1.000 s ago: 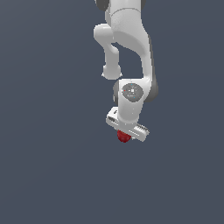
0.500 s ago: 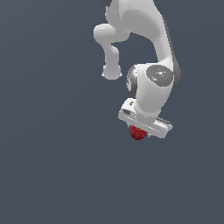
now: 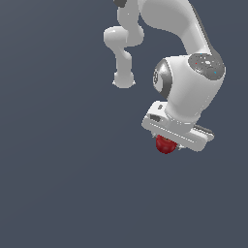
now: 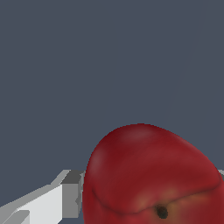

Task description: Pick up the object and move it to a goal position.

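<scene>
The object is a small dark-red, apple-like ball (image 3: pixel 165 145). It hangs just under the white hand of the arm in the exterior view. My gripper (image 3: pixel 167 145) is shut on it and holds it up off the grey ground. In the wrist view the red ball (image 4: pixel 148 175) fills the near part of the picture, with a small dark pit in its skin. One grey-white finger (image 4: pixel 65 199) presses against its side. The other finger is hidden behind the ball. No goal marker shows in either view.
The white arm (image 3: pixel 193 72) reaches down from the top of the exterior view. Its base link (image 3: pixel 123 48) stands further to that view's left. Plain grey ground (image 3: pixel 58 169) lies all around.
The arm has swung toward the exterior view's right and slightly up, carrying the red ball with it. The gripper has stayed shut on the ball.
</scene>
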